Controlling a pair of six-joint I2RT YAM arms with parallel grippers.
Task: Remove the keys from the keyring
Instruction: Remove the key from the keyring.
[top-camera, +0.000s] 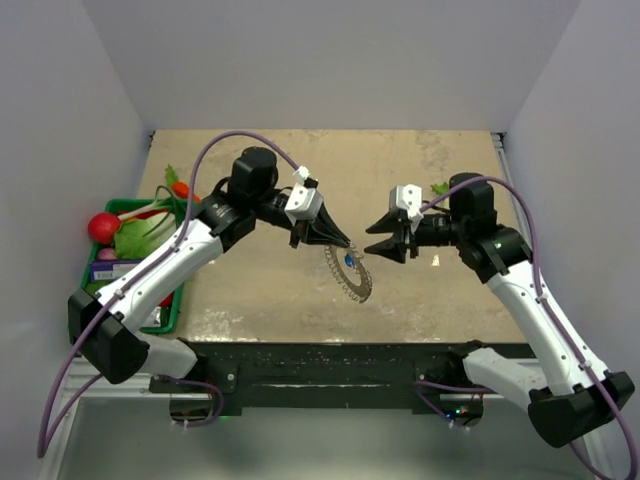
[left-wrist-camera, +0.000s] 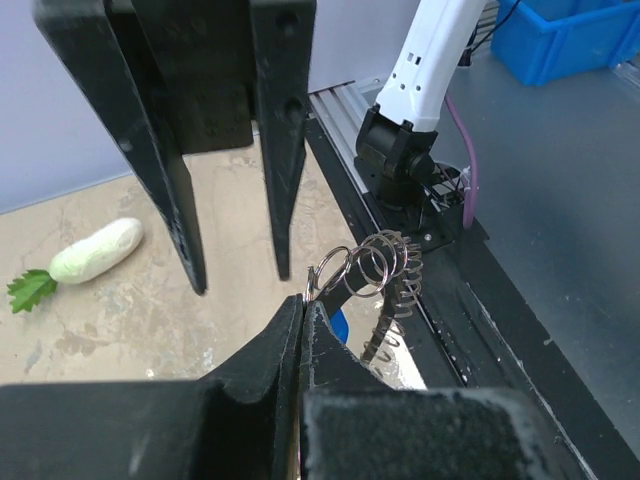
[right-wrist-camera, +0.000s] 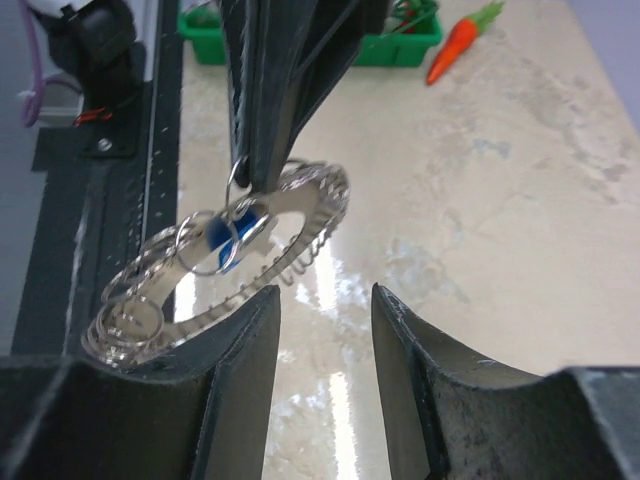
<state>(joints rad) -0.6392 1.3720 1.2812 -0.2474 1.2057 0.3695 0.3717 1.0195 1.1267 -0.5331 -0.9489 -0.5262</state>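
At left end effector (top-camera: 343, 244) tip, keyring (top-camera: 362, 288).

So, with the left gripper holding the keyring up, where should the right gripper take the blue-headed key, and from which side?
Probably the key by its blue head, its only broad, solid part. It hangs inside the keyring just below the shut left gripper. The open right gripper already faces it, so it should come in level from its own side and close across the head.
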